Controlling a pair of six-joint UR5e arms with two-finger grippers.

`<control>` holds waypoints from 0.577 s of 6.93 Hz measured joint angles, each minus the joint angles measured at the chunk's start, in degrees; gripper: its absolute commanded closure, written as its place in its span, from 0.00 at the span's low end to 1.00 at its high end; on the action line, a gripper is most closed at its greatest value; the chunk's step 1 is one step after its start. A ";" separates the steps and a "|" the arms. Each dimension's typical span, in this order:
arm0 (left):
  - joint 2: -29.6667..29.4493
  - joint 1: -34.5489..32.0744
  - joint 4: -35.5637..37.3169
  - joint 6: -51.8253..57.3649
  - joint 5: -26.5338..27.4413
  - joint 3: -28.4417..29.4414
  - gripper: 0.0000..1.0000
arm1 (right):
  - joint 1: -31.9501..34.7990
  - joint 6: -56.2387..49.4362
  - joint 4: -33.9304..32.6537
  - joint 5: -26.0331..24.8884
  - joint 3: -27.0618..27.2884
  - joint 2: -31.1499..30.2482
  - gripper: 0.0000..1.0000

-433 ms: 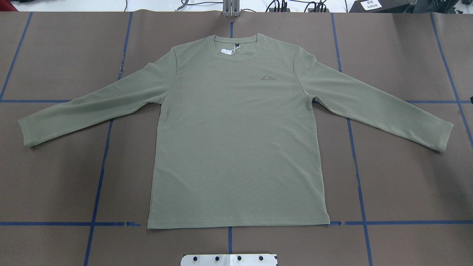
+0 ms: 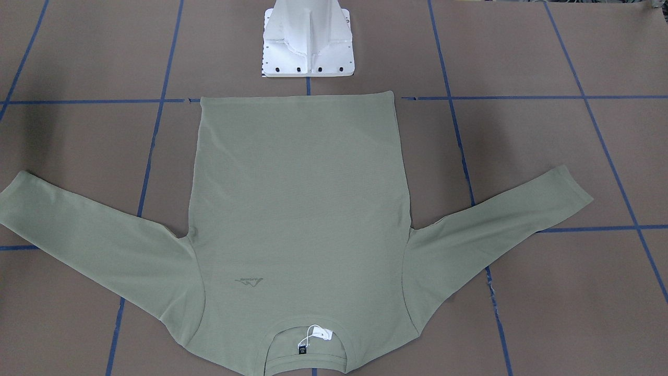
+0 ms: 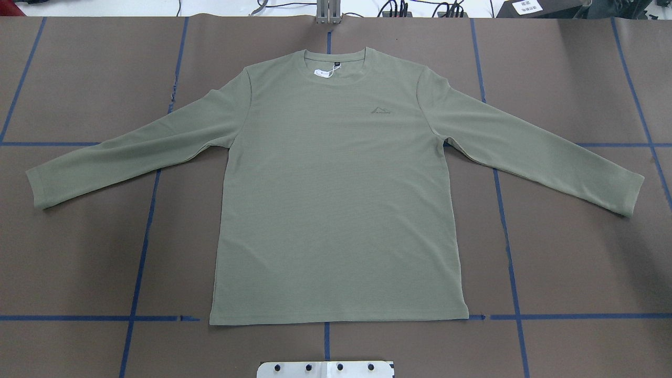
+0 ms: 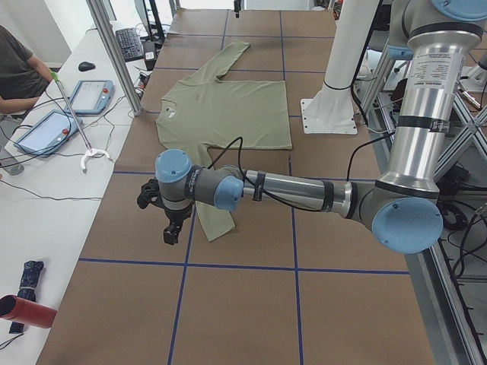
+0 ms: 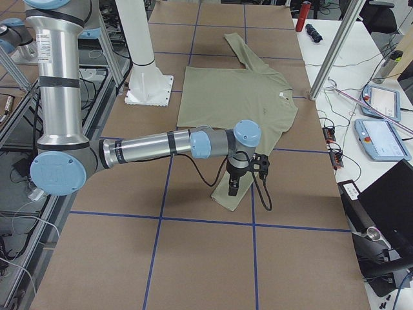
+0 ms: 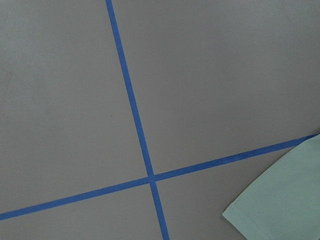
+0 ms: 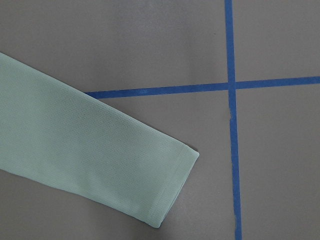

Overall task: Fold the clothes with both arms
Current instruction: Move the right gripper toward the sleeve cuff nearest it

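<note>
Evidently folding has not begun: the olive long-sleeved shirt (image 3: 336,199) lies flat on the brown table (image 3: 79,252), sleeves spread. The left gripper (image 4: 170,230) hangs near the left cuff (image 3: 39,190), the right gripper (image 5: 233,186) over the right cuff (image 3: 627,195); both are open. Next, each must descend and pinch its cuff.

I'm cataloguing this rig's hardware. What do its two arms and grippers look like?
Both the left arm and right arm are silver-grey tubes with light-blue joint caps and black cables; left gripper and right gripper are black.
</note>
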 measured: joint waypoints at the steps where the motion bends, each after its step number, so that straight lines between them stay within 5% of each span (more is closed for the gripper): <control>1: 0.25 0.04 0.28 -0.05 -0.05 -0.15 0.00 | 0.00 0.10 0.04 0.04 -0.03 0.09 0.00; 4: 1.55 0.26 -0.02 0.07 -2.79 -1.95 0.00 | -1.15 0.80 4.65 1.11 -2.22 0.31 0.00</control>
